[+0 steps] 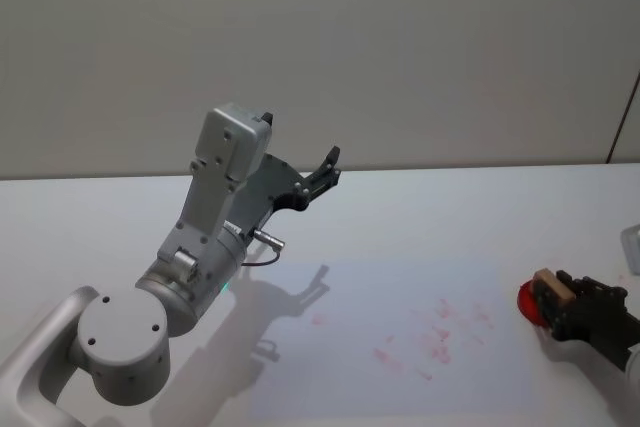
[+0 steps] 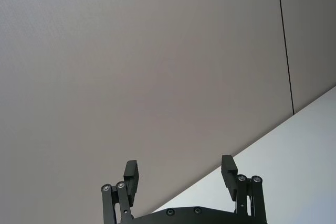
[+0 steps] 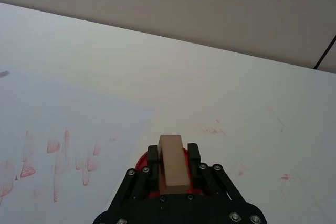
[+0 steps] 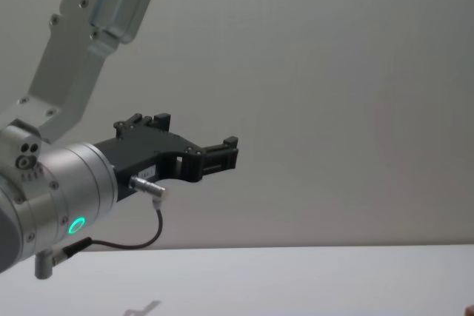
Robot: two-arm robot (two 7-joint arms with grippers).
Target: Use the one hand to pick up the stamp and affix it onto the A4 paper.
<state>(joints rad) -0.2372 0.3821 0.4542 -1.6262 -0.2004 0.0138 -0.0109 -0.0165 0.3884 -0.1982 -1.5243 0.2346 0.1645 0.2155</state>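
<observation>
A tan wooden stamp [image 1: 552, 286] sits between the fingers of my right gripper [image 1: 556, 299], at the table's right side, over a red ink pad [image 1: 529, 300]. In the right wrist view the stamp [image 3: 171, 161] stands upright between the shut jaws, with the red pad [image 3: 143, 162] under it. The A4 paper [image 1: 390, 332] lies flat at the table's middle, marked with several red prints [image 1: 437, 335]. My left gripper [image 1: 325, 169] is raised high above the table at the left, open and holding nothing; it also shows in the left wrist view [image 2: 180, 174] and the chest view [image 4: 228, 151].
The white table [image 1: 450, 207] runs back to a plain grey wall. The left arm's big silver links [image 1: 215, 217] stand to the left of the paper. A pale object's corner [image 1: 631, 247] shows at the far right edge.
</observation>
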